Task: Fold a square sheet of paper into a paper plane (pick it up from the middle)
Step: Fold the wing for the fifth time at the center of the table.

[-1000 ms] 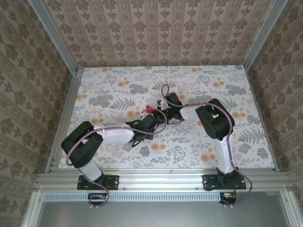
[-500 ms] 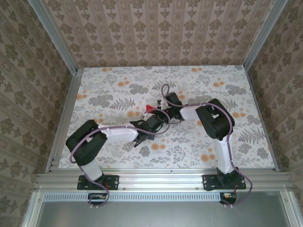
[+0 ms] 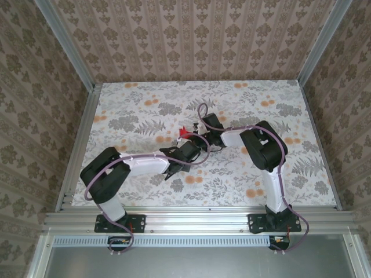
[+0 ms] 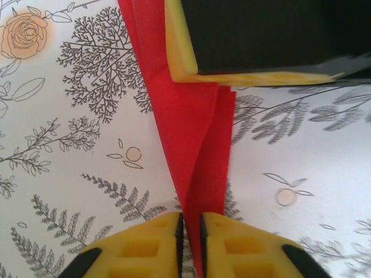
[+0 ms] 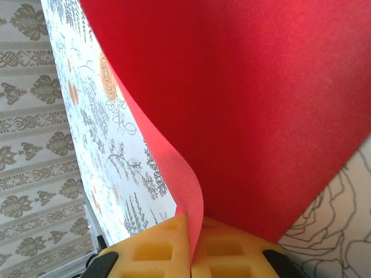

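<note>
Near centre, red paper (image 4: 197, 133) folded narrow, layered, creased lengthwise; clamped in closed right gripper (image 5: 190, 231); slotted between left gripper's (image 4: 191, 226) near-closed fingers, grip unclear.

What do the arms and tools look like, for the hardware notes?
Both arms match: the left arm and right arm have white links between chunky black joints on black bases, each with a lilac cable looped along it. The left tool and right tool have yellow fingers with moulded square recesses. Markings: none I can make out.
</note>
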Available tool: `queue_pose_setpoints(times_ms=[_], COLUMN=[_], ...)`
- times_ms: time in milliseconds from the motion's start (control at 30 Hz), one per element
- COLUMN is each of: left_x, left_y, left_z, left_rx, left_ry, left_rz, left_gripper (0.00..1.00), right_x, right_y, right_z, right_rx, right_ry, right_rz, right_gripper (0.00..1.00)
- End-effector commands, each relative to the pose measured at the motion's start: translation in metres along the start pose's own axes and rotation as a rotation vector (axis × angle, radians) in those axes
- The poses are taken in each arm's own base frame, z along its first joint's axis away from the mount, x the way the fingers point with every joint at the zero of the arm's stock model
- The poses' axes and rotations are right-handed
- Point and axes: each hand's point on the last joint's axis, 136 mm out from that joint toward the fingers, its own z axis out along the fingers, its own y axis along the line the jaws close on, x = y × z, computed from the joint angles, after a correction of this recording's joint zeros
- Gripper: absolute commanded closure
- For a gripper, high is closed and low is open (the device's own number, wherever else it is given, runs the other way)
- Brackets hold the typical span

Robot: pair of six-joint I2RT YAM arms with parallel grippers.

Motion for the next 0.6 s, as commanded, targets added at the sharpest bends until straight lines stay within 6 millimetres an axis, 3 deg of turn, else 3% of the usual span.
queue_pose_setpoints(times_ms=[0, 133, 233, 433, 567], left_x=[-0.009, -0.012, -0.017, -0.029, -0.033], left_y=[-0.008, -0.016, -0.018, -0.004, 0.003], left_z=[-0.022, -0.034, -0.037, -0.022, -0.006], left_rx=[0.112, 0.288, 0.436, 0.618, 0.66], left_ry=[-0.023, -0.022, -0.029, -0.028, -0.009], left_rz=[-0.014, -0.075, -0.168, -0.38, -0.454], left_gripper=[0.72, 0.58, 0.53, 0.55, 0.67], right_x=[0.002, 0.003, 0.005, 0.006, 0.005], right_y=[-0.044, -0.043, -0.045, -0.051, -0.052], right_z=[-0.002, -0.003, -0.003, -0.003, -0.004], right_rx=[0.108, 0.094, 0.083, 0.08, 0.076], right_ry=[-0.012, -0.001, 0.01, 0.022, 0.022], right_rz=[0.051, 0.039, 0.042, 0.061, 0.067], right_gripper=[0.94, 0.94, 0.94, 0.91, 0.89])
